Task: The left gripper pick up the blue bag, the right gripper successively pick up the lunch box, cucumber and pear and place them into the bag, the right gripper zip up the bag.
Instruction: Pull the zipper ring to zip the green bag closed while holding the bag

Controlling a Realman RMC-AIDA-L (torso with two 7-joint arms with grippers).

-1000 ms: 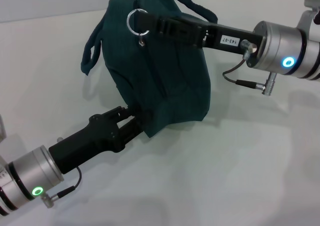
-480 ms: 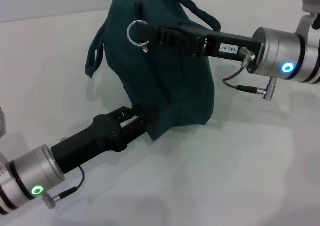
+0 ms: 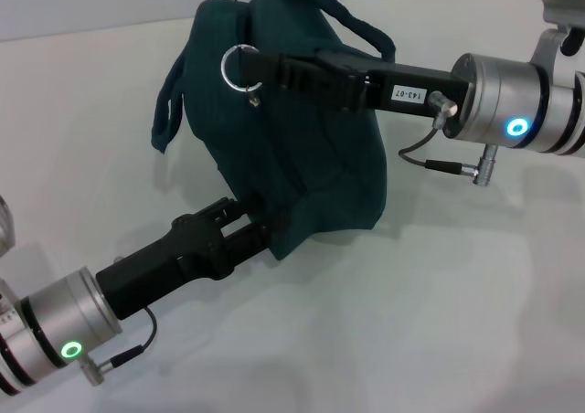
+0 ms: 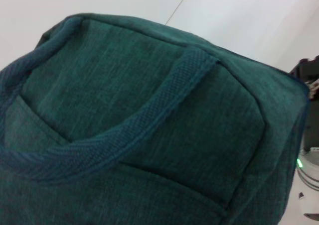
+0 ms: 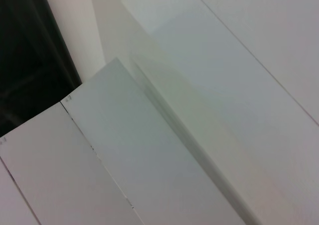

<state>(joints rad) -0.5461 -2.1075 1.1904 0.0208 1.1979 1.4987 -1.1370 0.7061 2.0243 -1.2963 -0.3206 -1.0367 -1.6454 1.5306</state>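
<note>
1. Bag (image 3: pixel 292 148) sits on the white table (image 3: pixel 439 322), a bit left of centre in the head view, looking closed up and bulging, dark teal fabric all round.
2. Left gripper (image 3: pixel 258 230) comes in from the lower left and has its jaws open at the bag's lower near edge, fabric bunched right at the tips.
3. Right gripper (image 3: pixel 249 64) reaches across from the right, over the top of the bag. Its tip is right at the ring pull (image 3: pixel 239 68) near the bag's upper left, and the jaws look clamped on the zipper tab, though honestly the fingers are hard to make out there.
4. One handle (image 3: pixel 174 102) flops down off the bag's left side, the other handle (image 3: pixel 361 25) loops up behind the right arm.
5. Left wrist view is basically all bag: side panel filling the shot, with a handle strap (image 4: pixel 144 120) curving across it.
6. Right wrist view shows only pale flat panels and a dark patch in one corner, no bag visible.
</note>
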